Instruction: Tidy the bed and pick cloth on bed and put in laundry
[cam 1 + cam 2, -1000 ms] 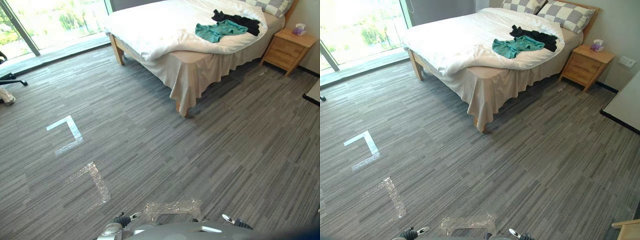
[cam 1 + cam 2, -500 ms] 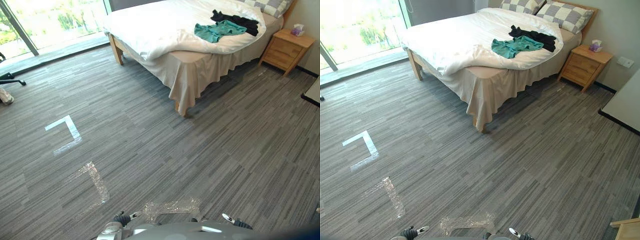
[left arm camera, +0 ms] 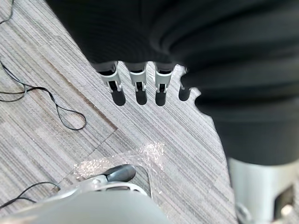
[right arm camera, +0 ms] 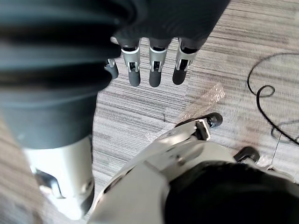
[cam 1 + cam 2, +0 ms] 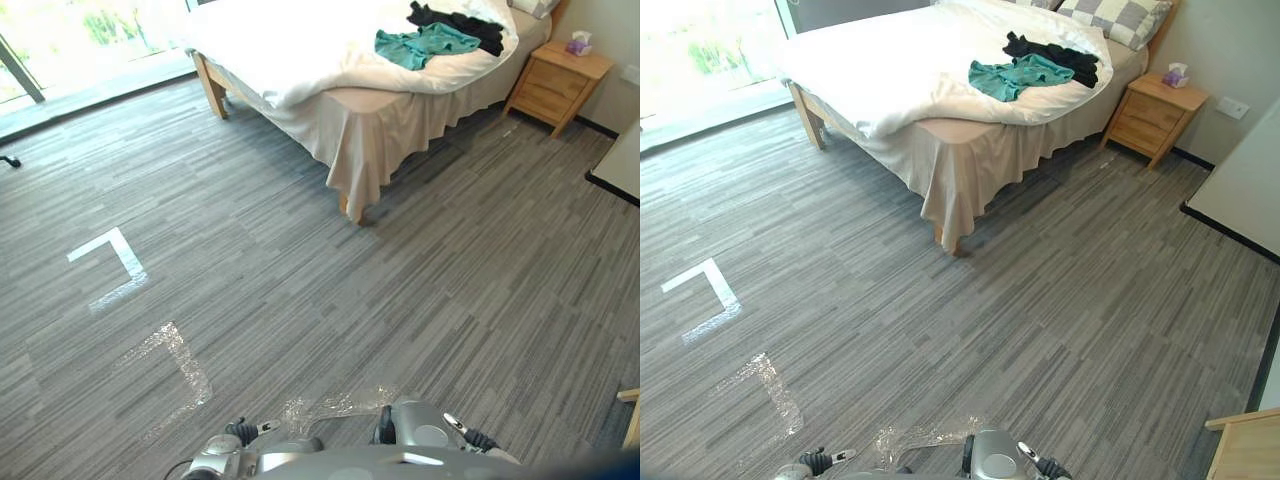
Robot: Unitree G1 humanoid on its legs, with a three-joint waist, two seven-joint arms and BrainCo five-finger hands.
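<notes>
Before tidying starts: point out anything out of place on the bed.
A teal cloth and a black cloth lie crumpled, touching, on the white duvet. The duvet sits askew, leaving the near corner of the bed bare.

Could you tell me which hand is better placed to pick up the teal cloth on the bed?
Right, marginally: the teal cloth lies ahead, right of centre. Both the left hand and right hand hang open, empty, far from the bed.

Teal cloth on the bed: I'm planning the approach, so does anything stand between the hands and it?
Nothing visible does: floor with flat tape marks separates the open left hand and right hand from the bed; the teal cloth lies uncovered.
</notes>
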